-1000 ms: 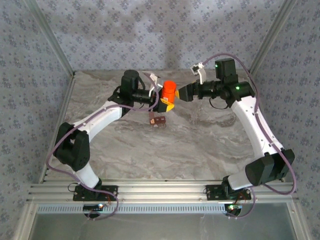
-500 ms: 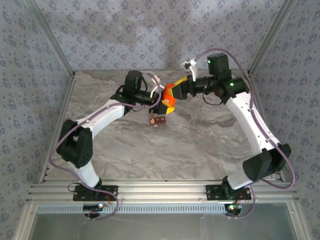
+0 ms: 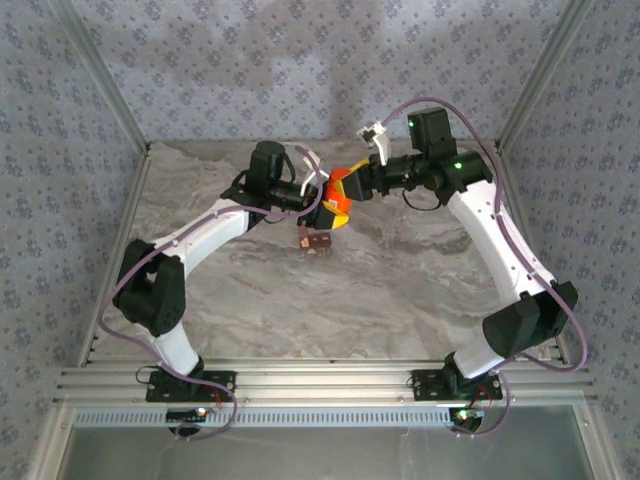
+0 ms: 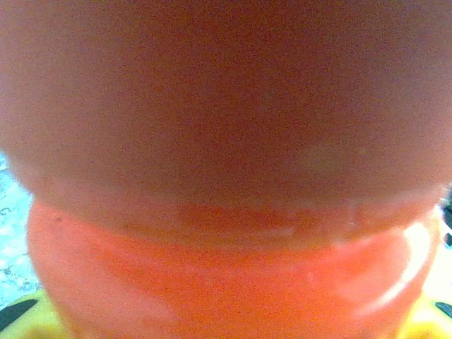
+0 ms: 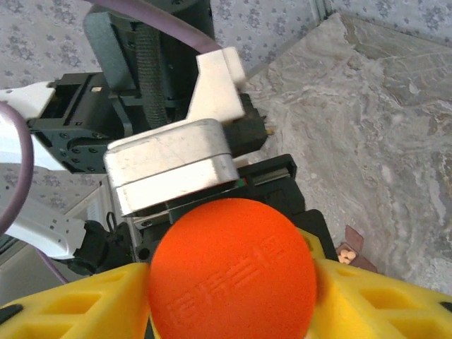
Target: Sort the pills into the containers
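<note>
Near the table's far edge the left gripper (image 3: 330, 208) clamps the orange pill bottle (image 4: 212, 282) and the right gripper (image 3: 350, 186) is closing on its cap (image 5: 232, 272), so unscrewing probably comes next.

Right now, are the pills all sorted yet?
Not yet. Done: the left claw holds the orange bottle up off the table. In hand: the right claw is closing on its cap, not off yet. Left: opening it and filling the containers below, where something pale already shows.
</note>
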{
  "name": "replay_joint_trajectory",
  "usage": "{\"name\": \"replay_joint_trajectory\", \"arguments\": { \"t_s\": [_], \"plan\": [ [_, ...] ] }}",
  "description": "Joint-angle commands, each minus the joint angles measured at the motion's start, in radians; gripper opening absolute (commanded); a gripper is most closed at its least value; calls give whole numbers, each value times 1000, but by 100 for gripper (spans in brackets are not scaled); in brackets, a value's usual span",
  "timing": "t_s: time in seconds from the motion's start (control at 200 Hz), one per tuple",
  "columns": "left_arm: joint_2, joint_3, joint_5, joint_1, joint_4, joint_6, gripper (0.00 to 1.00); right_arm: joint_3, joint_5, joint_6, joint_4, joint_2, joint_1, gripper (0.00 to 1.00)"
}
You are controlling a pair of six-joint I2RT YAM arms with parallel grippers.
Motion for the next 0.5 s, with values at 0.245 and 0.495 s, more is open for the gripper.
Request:
{"name": "replay_joint_trajectory", "arguments": {
  "t_s": [0.245, 0.495],
  "plan": [
    [5, 57, 22, -8, -45, 54, 0, 115, 62, 22, -133, 49, 17, 40],
    [30, 115, -31, -5, -188, 156, 0, 344, 327, 62, -435, 215, 117, 32]
  ]
}}
